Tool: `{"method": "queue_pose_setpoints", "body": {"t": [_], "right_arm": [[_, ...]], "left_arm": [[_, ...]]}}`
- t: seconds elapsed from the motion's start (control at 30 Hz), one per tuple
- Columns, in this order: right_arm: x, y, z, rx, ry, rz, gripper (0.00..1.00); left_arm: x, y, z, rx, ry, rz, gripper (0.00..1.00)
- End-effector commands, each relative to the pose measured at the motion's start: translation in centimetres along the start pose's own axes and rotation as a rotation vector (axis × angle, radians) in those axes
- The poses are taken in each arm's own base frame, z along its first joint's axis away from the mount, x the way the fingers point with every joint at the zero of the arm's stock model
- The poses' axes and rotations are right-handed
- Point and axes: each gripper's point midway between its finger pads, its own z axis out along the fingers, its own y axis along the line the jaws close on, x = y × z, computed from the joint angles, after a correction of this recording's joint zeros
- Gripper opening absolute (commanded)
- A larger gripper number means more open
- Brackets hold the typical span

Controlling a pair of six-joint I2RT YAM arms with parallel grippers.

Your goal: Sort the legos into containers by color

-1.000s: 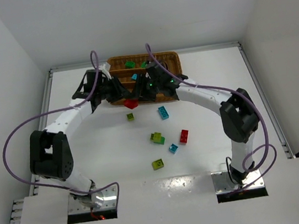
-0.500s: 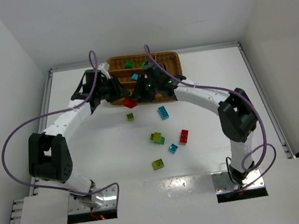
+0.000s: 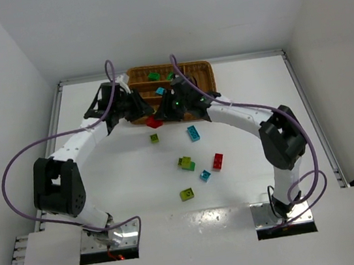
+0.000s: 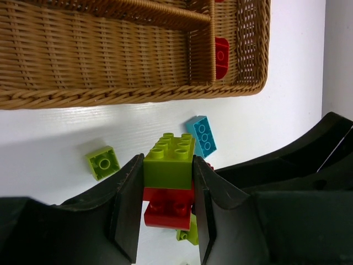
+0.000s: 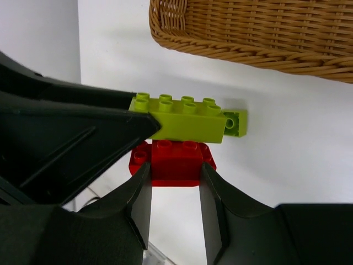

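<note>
Finding one: you have both arms on the same three-brick clump. Your left gripper point(image 4: 167, 165) is closed on the yellow-green studded plastic brick point(image 4: 168, 160), with a finger pressed to each side. Your right gripper point(image 5: 175, 171) is clamped on a red studded plastic brick point(image 5: 175, 160) attached beneath it.

Finding two, location: the clump lies between the two wrists, just outside the near rim of the brown woven wicker tray point(image 3: 201, 70) and over the white table point(image 3: 131, 178). It is in no compartment. It is held clear of the table.

Finding three, change: a second ago your right gripper's jaws stood partly apart. It has since shut on the red brick. Your left gripper's hold is unchanged, and the clump has barely moved.

Finding four, remaining stock, none of it moved:
- On the table are a small yellow-green brick point(image 3: 155, 137), a cyan brick point(image 3: 193, 133), a yellow-green and green clump point(image 3: 185, 163), a loose red brick point(image 3: 218, 161), a small cyan brick point(image 3: 205, 175) and a nearer yellow-green brick point(image 3: 186, 194).
- In the tray are two green bricks point(image 3: 154, 76) and a cyan one point(image 3: 159, 91).
- The left wrist view also shows a red brick in the end compartment point(image 4: 221, 57).
</note>
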Motion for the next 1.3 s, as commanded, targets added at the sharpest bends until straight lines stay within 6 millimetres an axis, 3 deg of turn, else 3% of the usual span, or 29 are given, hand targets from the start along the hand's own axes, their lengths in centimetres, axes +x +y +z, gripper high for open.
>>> {"method": "queue_pose_setpoints", "body": {"t": [0.0,0.33,0.37,0.47,0.57,0.63,0.7,0.73,0.8,0.97,1.03,1.07,1.13,1.17,1.27], "right_arm": [[0.8,-0.2,-1.3,0.028,-0.018,-0.101,0.09],[0.2,-0.9,-3.3,0.089,-0.07,-0.17,0.09],[-0.3,-1.2,-4.2,0.1,-0.085,-0.173,0.09],[-0.8,-3.2,-5.6,0.181,-0.118,-0.177,0.09],[-2.5,-6.8,-8.2,0.313,-0.18,-0.166,0.09],[-3.1,-7.8,-10.2,0.352,-0.21,-0.154,0.09],[-3.3,-9.8,-11.5,0.402,-0.227,-0.145,0.1],[-3.4,-10.3,-12.4,0.418,-0.24,-0.14,0.1],[-3.8,-11.3,-13.3,0.444,-0.255,-0.125,0.1],[-3.7,-12.9,-15.1,0.488,-0.268,-0.116,0.1],[-3.9,-13.4,-15.5,0.495,-0.274,-0.108,0.1],[-3.4,-13.6,-15.3,0.493,-0.259,-0.107,0.1],[-3.6,-13.5,-15.5,0.48,-0.259,-0.099,0.1],[-3.6,-13.4,-15.5,0.479,-0.259,-0.099,0.1],[-3.4,-13.3,-15.4,0.459,-0.243,-0.092,0.1]], "left_arm": [[-1.9,-2.4,-1.0,0.067,-0.06,0.005,0.0],[-2.3,-2.0,0.3,0.051,-0.054,0.0,0.0],[-2.7,-2.3,0.1,0.057,-0.062,0.003,0.0],[-3.7,-1.7,0.6,0.024,-0.081,-0.004,0.0],[-4.7,-0.6,1.2,-0.042,-0.099,0.027,0.0],[-5.6,-0.2,1.6,-0.08,-0.109,0.05,0.0],[-5.9,1.4,3.1,-0.106,-0.086,0.039,0.0],[-6.2,0.6,3.6,-0.066,-0.072,0.042,0.0],[-5.7,2.3,5.2,-0.069,-0.028,0.016,0.0],[-6.2,3.0,7.9,-0.052,-0.008,-0.004,0.0],[-5.5,3.8,9.1,-0.061,0.025,-0.016,0.0],[-5.6,3.6,9.4,-0.049,0.034,-0.017,0.19],[-4.9,4.1,9.9,-0.055,0.064,-0.017,0.47],[-5.4,4.0,9.7,-0.043,0.057,-0.019,0.67],[-5.9,2.9,8.6,-0.012,0.047,0.009,0.84]]}}
